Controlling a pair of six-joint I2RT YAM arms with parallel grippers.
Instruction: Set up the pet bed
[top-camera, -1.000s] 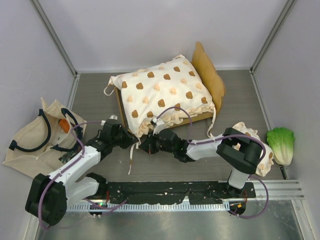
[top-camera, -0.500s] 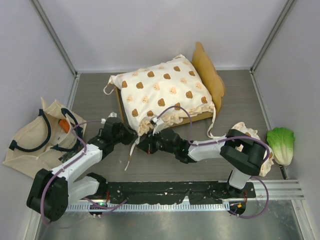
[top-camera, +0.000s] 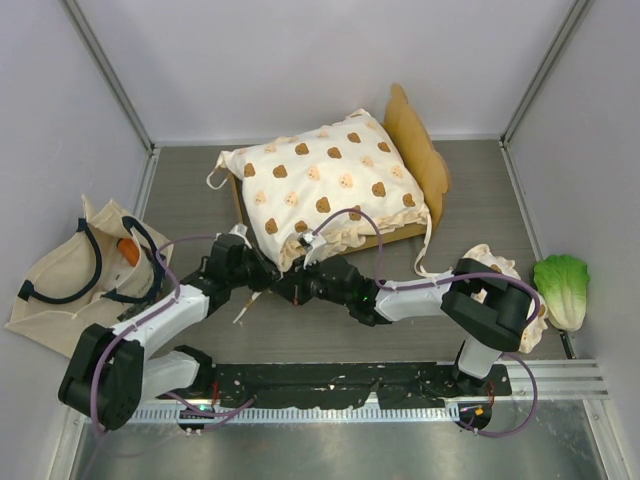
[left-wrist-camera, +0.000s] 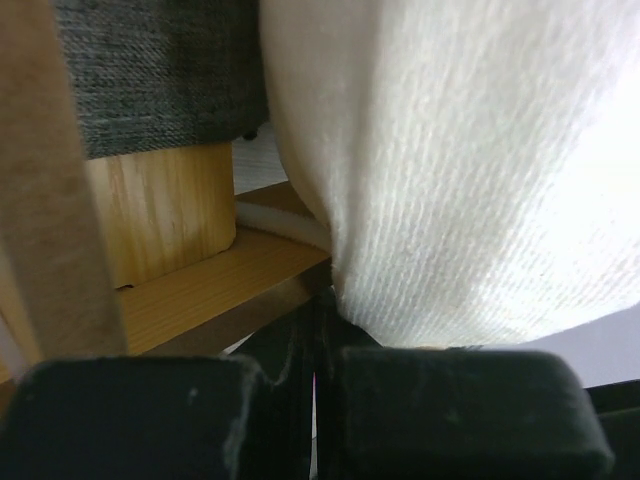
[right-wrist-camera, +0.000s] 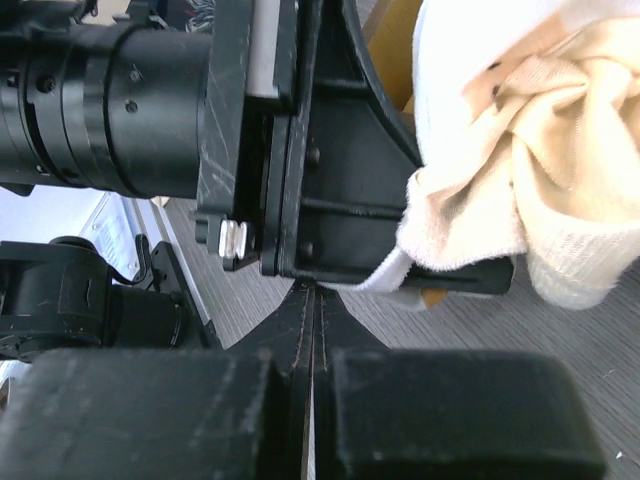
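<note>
Top external: the bed is seen midway on the bench, cushion atop. The left pincer and right pincer are pressed together at its near corner. The cushion is judged soft and light, best taken by its frill.

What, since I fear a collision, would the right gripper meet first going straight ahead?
Most likely the left gripper: in the right wrist view its black body lies directly ahead of the right gripper, seemingly very close.
</note>
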